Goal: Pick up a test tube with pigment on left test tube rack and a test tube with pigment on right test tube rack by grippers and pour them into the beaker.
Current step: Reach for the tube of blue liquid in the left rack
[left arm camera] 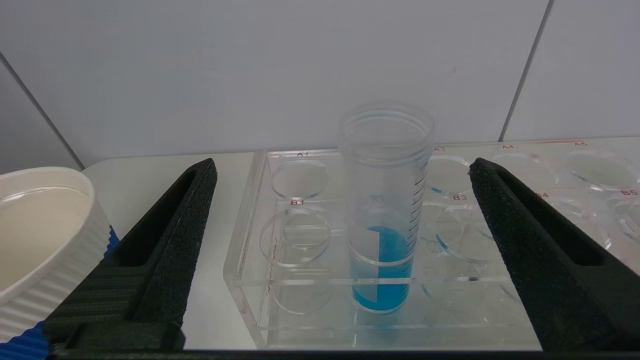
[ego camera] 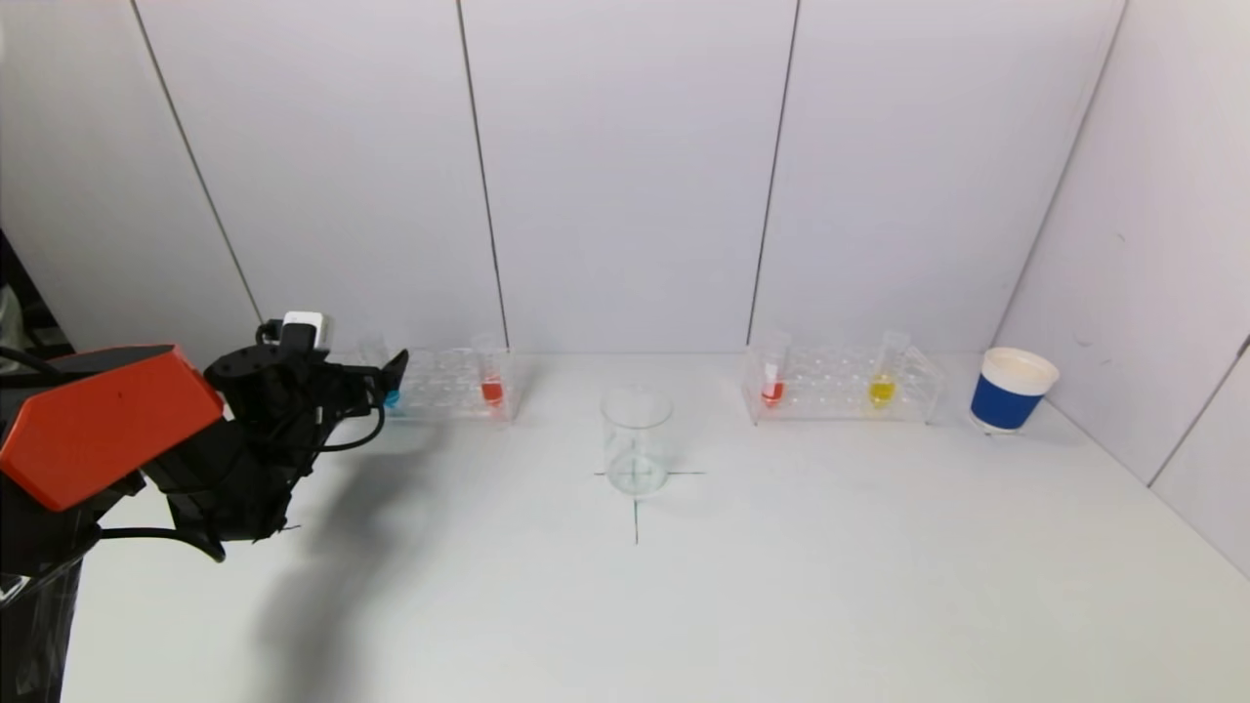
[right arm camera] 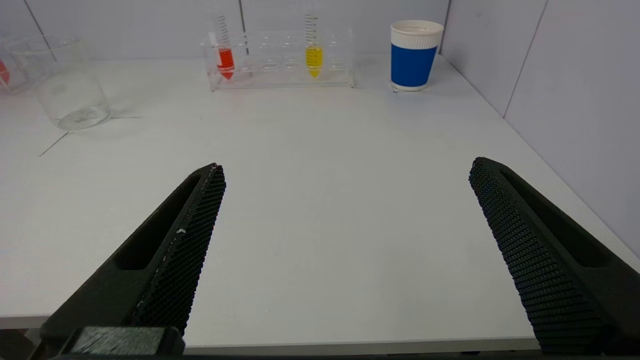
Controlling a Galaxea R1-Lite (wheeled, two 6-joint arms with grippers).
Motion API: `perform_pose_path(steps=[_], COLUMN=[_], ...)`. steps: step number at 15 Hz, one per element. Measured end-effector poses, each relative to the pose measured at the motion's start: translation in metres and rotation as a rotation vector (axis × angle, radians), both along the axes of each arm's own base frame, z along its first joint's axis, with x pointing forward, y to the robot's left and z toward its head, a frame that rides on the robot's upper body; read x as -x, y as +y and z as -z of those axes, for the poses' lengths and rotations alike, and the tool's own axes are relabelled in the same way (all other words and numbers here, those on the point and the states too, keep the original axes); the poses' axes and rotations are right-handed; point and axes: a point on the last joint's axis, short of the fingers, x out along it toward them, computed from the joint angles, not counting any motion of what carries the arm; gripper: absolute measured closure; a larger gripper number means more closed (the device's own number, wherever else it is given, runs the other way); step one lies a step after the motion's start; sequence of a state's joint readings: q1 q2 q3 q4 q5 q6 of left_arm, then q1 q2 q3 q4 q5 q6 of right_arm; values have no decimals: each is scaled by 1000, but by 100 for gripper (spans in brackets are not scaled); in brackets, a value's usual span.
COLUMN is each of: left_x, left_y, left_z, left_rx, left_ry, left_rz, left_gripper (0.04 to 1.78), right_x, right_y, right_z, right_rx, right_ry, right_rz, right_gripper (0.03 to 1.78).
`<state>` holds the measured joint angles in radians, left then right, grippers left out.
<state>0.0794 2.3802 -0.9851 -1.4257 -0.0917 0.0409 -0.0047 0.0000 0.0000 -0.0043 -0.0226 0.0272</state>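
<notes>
Left gripper (left arm camera: pixel 345 180) jaws wide astride blue test tube (left arm camera: pixel 382 220)

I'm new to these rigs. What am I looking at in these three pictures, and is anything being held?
A two-armed robot at a white table. The wide picture comes from its head; the other two from cameras on its wrists. On the table: a glass beaker, a left rack, a right rack and two blue paper cups. The left gripper has its fingers open either side of the blue tube, not touching it. The right gripper waits open, off to the near side. Nothing is held.
</notes>
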Motion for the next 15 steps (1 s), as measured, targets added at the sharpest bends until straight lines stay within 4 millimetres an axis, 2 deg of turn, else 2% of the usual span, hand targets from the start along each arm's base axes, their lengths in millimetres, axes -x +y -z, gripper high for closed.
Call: perform_pose_path(steps=[15], left_x=[-1], left_y=[-1], left_z=[0], left_rx=[-4], left_ry=[-2], left_rz=[2], left_gripper=[6], right_x=[0], right_y=[0], right_z=[0], right_rx=[0], right_ry=[0], right_rz=[0], right_gripper=[4])
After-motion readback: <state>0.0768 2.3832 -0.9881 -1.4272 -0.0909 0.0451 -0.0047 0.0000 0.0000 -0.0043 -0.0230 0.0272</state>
